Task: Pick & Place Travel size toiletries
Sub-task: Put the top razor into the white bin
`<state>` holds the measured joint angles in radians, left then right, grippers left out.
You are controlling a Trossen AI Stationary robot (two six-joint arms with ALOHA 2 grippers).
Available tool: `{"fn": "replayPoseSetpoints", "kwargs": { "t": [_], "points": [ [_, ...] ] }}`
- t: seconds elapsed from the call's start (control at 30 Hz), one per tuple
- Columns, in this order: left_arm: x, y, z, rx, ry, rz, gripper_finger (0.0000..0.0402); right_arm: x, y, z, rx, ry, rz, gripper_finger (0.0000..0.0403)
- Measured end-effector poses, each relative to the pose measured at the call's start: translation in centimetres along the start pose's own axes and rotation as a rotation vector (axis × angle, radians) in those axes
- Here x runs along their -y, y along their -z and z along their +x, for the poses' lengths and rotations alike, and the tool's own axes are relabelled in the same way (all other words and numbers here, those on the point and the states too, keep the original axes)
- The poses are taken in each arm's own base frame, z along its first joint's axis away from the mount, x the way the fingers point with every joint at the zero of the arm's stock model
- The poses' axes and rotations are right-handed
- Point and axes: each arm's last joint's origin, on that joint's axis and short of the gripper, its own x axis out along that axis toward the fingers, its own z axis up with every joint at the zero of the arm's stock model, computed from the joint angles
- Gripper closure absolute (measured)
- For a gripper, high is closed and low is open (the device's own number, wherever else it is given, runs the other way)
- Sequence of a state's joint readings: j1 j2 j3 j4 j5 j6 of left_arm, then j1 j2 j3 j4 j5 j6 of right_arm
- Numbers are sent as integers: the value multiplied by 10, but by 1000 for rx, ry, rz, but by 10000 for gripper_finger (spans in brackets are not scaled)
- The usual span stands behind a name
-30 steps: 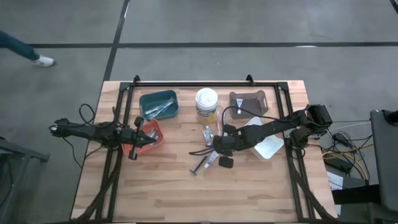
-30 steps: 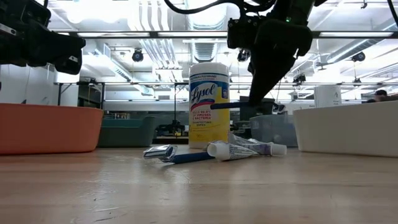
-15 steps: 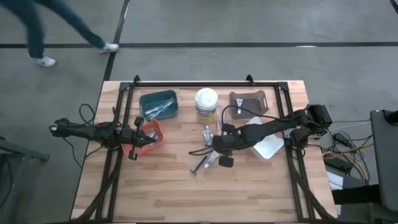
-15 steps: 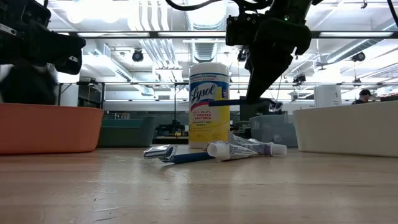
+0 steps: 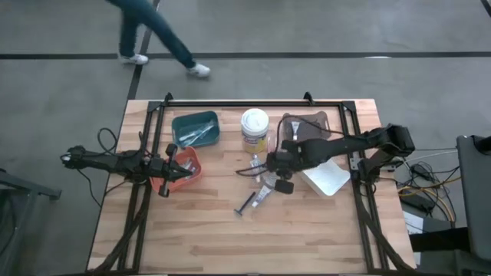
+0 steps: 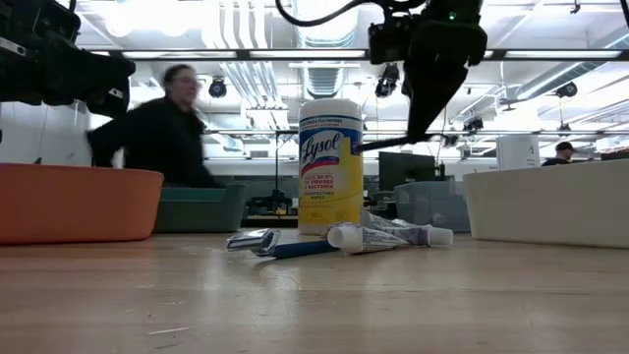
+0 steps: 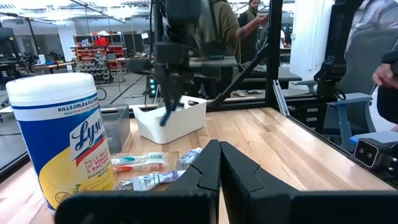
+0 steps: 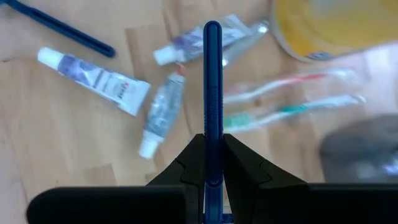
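Observation:
My right gripper (image 5: 272, 166) hangs above the middle of the table, shut on a slim blue-handled razor (image 8: 212, 81). Under it on the wood lie small white tubes (image 8: 93, 78), two pastel toothbrushes (image 8: 292, 93) and another dark-handled razor (image 5: 247, 204). In the low view the held razor (image 6: 378, 146) sticks out level in front of the Lysol tub (image 6: 330, 162), well above the tubes (image 6: 388, 236). My left gripper (image 5: 170, 170) waits shut over the orange bin (image 5: 188, 175) at the left. My right gripper pinches the blue razor's handle (image 8: 212, 163) between its two fingers, at one end of it. The fingers come steeply from above and the handle runs on straight out past them. The razor is lifted clear of the table, its free end (image 6: 362, 147) toward the table's left.
A teal bin (image 5: 196, 128) and a grey-brown bin (image 5: 307, 125) stand at the far edge, with the Lysol tub (image 5: 255, 126) between them. A white bin (image 5: 326, 178) sits under my right arm. A person walks past beyond the far edge. The near edge of the table holds nothing.
My right gripper has risen and gone toward the table's far edge, staying shut on the blue razor, which now hangs higher above the tubes. A person has walked across behind the table.

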<state>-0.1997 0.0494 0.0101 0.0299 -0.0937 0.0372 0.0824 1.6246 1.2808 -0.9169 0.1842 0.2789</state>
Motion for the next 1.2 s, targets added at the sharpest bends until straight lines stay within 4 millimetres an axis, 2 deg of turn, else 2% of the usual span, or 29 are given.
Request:
{"fn": "replayPoseSetpoints", "kwargs": {
  "t": [0.23,0.6,0.93,1.2],
  "points": [
    [0,0,0,0,0,0,394,19,11,-33,2,5,39,369],
    [0,0,0,0,0,0,394,35,41,-82,55,-16,75,369],
    [0,0,0,0,0,0,394,46,71,-99,103,-31,111,369],
    [0,0,0,0,0,0,394,52,91,-102,126,-38,115,369]
  ]
}}
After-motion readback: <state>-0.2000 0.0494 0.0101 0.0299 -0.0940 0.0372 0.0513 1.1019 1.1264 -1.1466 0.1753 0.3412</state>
